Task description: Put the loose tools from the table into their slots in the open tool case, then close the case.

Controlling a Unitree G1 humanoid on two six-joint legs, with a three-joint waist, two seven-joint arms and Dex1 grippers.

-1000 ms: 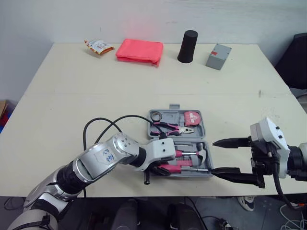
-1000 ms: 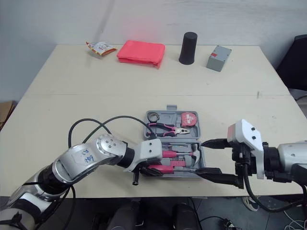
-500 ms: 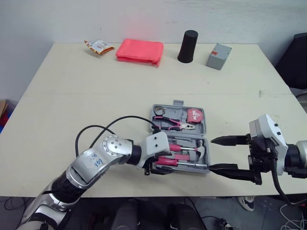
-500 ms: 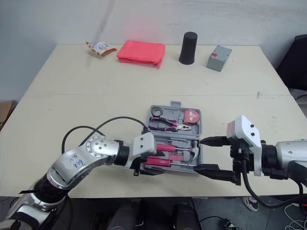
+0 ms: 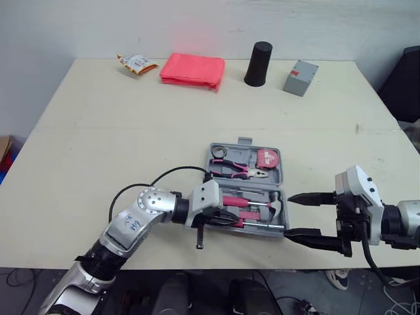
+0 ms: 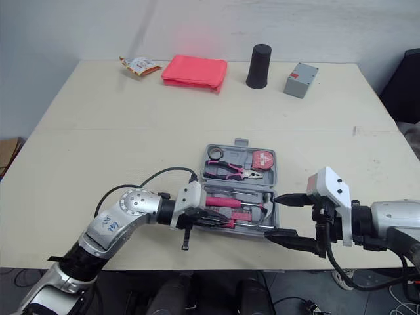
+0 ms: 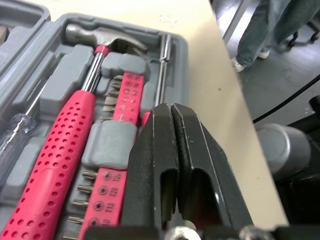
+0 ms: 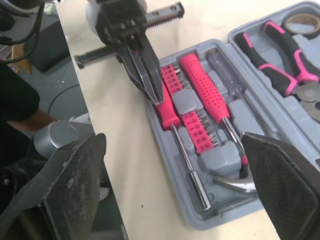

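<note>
Left gripper (image 7: 171, 107): fingers pressed flat together, nothing between them. The tips sat low over the near half of the open tool case (image 5: 240, 153), at the pink handle of the long-shafted driver (image 7: 161, 75).

Right gripper (image 5: 303, 215): fingers spread wide, holding nothing, just beside the case's right edge and apart from it, pointing toward it.

Case: grey moulded plastic, lying flat on the table (image 5: 98, 151) with both halves up, between my two grippers.

- Near half, alongside my left fingertips: hammer (image 7: 65, 145) with a perforated pink grip and steel head, seated in its slot.
- Between the hammer and my fingers: pink bit strip (image 7: 129, 92), held under a grey clip.
- On the hammer's other side: clear-handled screwdriver (image 8: 227, 80).
- Far half, beyond my left gripper: pliers (image 5: 237, 172) with pink-and-black handles, pink tape measure (image 5: 267, 158), and a small tape roll (image 5: 218, 153).

Well beyond both grippers, along the far table edge: red cloth (image 5: 191, 69), black cup (image 5: 258, 64), grey box (image 5: 300, 77).
</note>
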